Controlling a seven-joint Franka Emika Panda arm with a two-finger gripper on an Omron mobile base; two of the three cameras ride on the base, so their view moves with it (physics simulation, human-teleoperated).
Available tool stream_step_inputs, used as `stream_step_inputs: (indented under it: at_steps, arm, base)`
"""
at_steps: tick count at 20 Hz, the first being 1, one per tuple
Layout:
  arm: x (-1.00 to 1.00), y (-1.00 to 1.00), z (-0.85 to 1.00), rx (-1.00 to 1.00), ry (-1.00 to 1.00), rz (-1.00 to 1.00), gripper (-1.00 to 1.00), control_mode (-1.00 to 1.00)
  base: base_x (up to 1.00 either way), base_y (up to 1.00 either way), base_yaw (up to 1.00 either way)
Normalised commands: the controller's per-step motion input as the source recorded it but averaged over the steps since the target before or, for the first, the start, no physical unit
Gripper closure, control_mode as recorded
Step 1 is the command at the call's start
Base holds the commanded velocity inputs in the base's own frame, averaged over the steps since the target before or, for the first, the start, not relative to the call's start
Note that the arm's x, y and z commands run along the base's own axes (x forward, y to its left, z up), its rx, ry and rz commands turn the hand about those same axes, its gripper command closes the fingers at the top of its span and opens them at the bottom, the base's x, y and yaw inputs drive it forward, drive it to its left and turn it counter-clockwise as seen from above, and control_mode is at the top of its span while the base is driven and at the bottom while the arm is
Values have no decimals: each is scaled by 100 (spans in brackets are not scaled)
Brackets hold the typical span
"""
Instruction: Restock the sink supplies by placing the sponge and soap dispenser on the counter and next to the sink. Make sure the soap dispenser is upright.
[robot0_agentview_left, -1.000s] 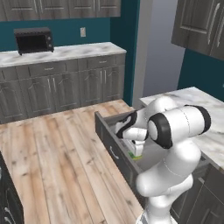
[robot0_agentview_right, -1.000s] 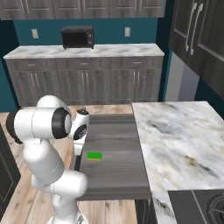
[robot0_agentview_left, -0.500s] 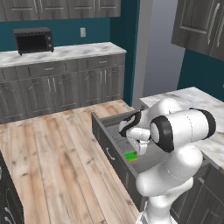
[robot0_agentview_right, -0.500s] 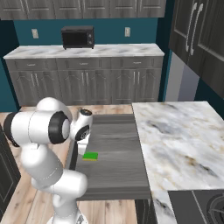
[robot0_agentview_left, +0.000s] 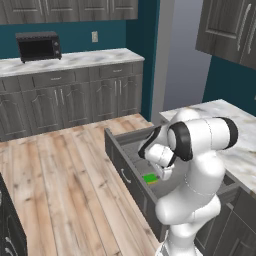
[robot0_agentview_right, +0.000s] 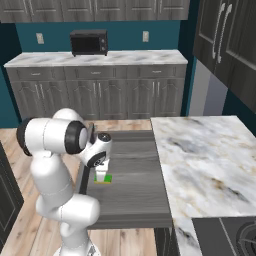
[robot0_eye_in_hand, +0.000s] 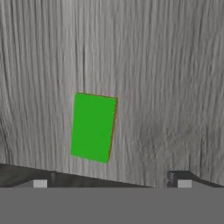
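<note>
Our gripper hangs over the open drawer with its two fingertips standing far apart and nothing between them. In the hand view we look straight down at the sponge, a flat green rectangle with a thin yellow-orange edge showing along one side, lying on the grey wood-grain drawer floor. It sits between the lines of the two tips and a little ahead of them, not touching either.

From the left base view we see the sponge resting flat near the drawer's front wall, just below our hand. The right base view shows the same sponge on the drawer floor directly under our wrist, beside the front wall. The rest of the visible drawer floor is bare grey wood grain. The marble counter runs along the drawer's far side.
</note>
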Motion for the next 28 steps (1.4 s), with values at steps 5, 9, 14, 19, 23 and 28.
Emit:
stream_step_inputs:
  at_steps: [5, 9, 14, 19, 23, 28]
  arm:
    - [32, 0, -30, 0, 0, 0, -100, -100]
    - [12, 0, -42, 0, 0, 0, -100, -100]
    - [18, 0, -37, 0, 1, 0, -100, -100]
    - [22, 0, -23, 0, 0, 0, -100, -100]
    - [29, 0, -15, 0, 2, 0, -100, -100]
    - [27, 0, -21, 0, 3, 0, -100, -100]
  base:
    - [0, 0, 0]
    - [0, 0, 0]
    - [0, 0, 0]
    - [0, 0, 0]
    - [0, 0, 0]
    - [0, 0, 0]
